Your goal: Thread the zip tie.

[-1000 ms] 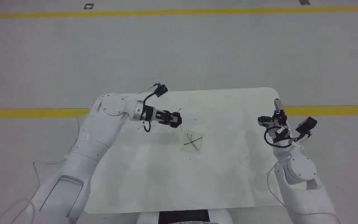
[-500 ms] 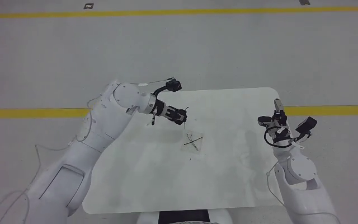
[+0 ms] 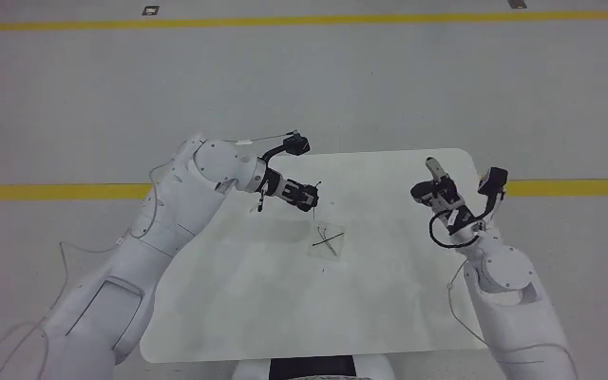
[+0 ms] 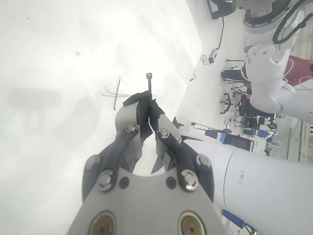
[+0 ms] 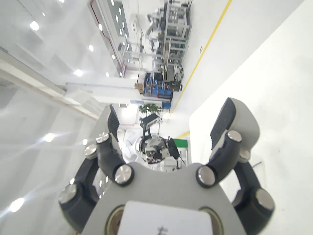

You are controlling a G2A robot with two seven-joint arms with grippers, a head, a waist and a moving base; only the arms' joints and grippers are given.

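White table (image 3: 380,285) on grey floor (image 3: 380,85) with yellow lines (image 3: 285,21) — left fingers (image 4: 143,116) clamped on zip tie (image 4: 149,84), right fingers (image 5: 220,119) apart

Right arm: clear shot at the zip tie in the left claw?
Probably yes. The right claw is open, and the table between it and the left claw looks bare. The head of the zip tie sticks out past that claw; the loose ties lie aside.

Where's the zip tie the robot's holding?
In the left wrist view the zip tie is pinched in the left hand, head end poking out, over the table near the crossed loose ties.
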